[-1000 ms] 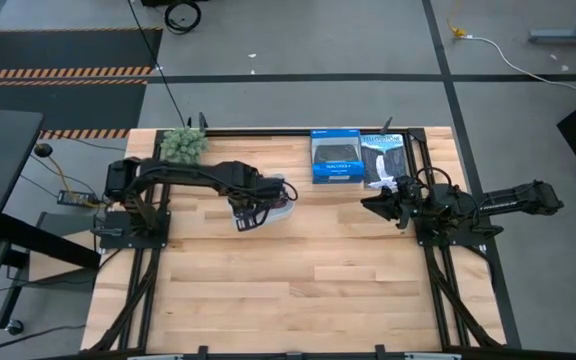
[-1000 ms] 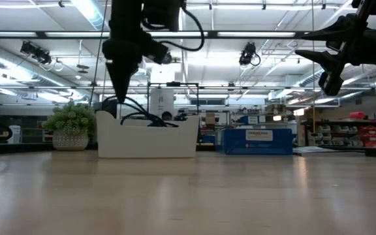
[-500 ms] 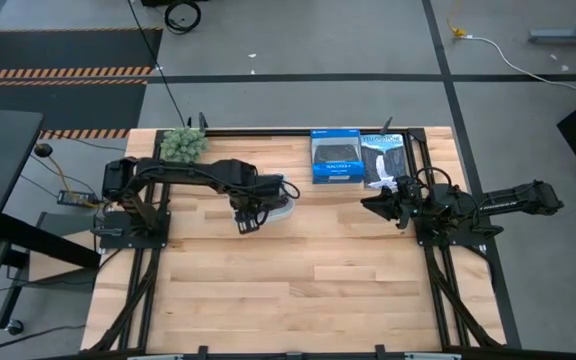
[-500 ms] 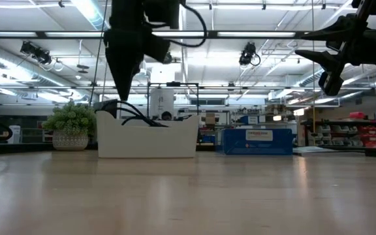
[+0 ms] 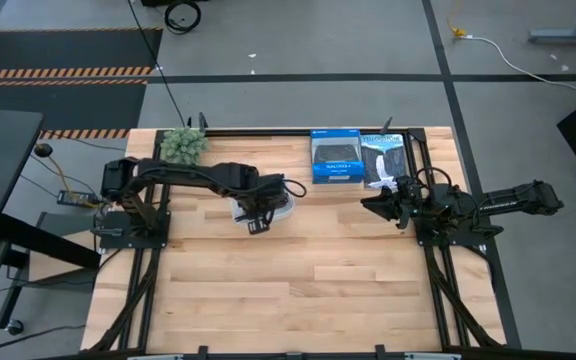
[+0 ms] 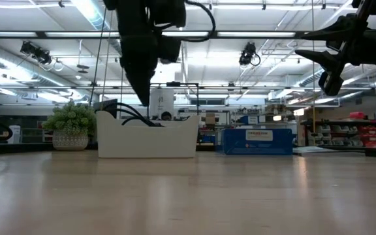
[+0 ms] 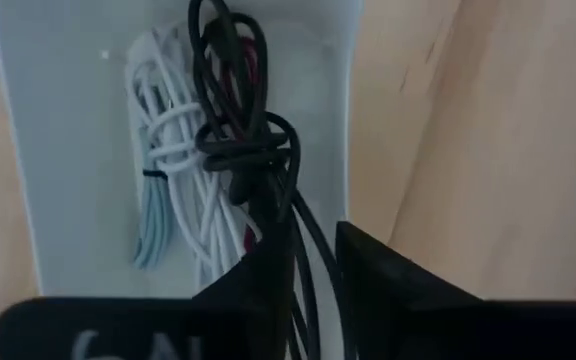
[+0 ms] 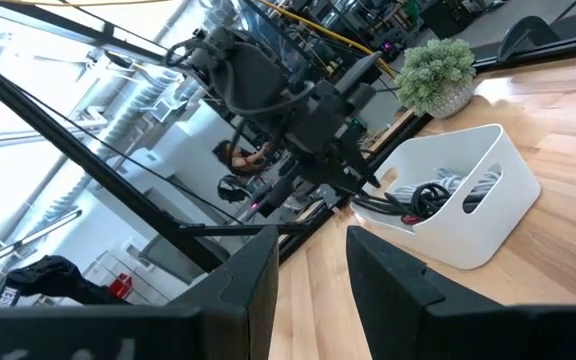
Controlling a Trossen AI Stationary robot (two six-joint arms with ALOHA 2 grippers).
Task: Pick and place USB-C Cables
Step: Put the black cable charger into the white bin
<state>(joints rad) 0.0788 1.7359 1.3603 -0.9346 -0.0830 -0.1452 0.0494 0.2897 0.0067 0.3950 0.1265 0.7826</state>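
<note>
A white tray stands at the table's far middle-left. In the left wrist view it holds a white cable, a silver-grey cable, a maroon cable and a black cable lying on top of them. My left gripper hangs over the tray, shut on the black cable, whose loops stick up above the tray's rim in the low view. My right gripper waits open and empty, raised at the table's right. My left gripper pinches strands of the black cable at the bundle's end between its two fingers. The fingers come from above, pointing down, about along the bundle. The tied middle and the far loops still lie in the tray on the other cables.
A small potted plant stands at the far left corner. A blue-and-black retail box and a thin, flat packet lie at the far edge, right of the tray. The near half of the wooden tabletop is bare wood.
My left gripper has moved a little toward the table's right edge and slightly down over the tray. The black loops above the tray's rim have shifted with it.
</note>
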